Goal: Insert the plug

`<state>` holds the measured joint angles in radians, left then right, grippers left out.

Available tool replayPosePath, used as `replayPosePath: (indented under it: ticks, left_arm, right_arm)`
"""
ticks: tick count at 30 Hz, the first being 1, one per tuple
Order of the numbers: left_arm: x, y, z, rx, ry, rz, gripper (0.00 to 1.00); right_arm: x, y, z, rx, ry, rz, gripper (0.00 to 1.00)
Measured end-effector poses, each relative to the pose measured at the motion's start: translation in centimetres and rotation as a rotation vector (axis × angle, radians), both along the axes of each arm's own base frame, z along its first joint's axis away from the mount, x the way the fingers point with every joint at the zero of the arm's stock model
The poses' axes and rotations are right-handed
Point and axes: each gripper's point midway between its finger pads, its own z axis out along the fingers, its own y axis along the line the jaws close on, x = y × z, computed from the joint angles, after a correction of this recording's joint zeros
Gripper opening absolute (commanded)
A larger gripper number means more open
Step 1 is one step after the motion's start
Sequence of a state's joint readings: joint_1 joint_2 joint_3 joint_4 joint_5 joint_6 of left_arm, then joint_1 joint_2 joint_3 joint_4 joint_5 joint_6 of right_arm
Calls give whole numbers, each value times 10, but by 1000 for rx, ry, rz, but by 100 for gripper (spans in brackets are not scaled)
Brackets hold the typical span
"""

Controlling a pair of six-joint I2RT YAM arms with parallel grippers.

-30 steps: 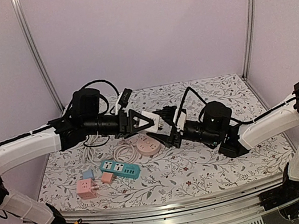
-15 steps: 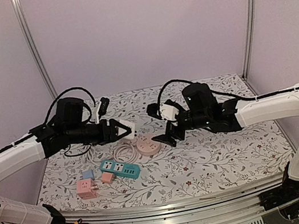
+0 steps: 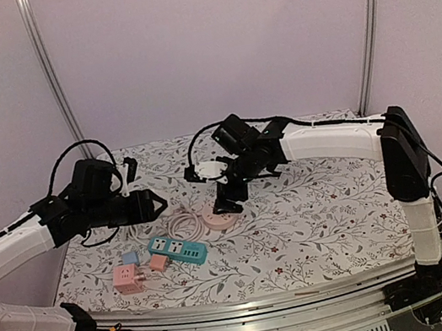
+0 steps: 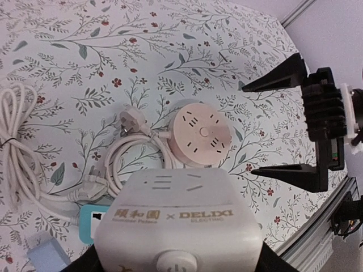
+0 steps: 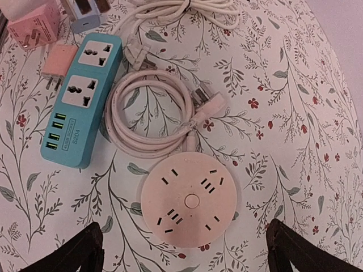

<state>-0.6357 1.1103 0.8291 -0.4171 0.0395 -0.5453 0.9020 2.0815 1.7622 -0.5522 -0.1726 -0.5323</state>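
pink round socket (image 5: 189, 201) low in frame beneath our wide-spread right gripper (image 5: 184, 252), left gripper (image 3: 156, 203) pinching white socket block (image 4: 178, 221)

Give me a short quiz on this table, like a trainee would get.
1. True or false: the right claw hangs open above the round pink socket.
2. What does the left claw hold? A) a white socket block B) a cup C) nothing
3. How many green slots are on the teal strip?
Key: 1 true; 2 A; 3 four.
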Motion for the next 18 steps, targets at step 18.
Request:
replayPosePath:
  ticks: [18]
  left_arm:
    - [2, 13, -1, 39, -21, 49, 0]
  right_arm:
    - [34, 18, -85, -184, 109, -117, 99]
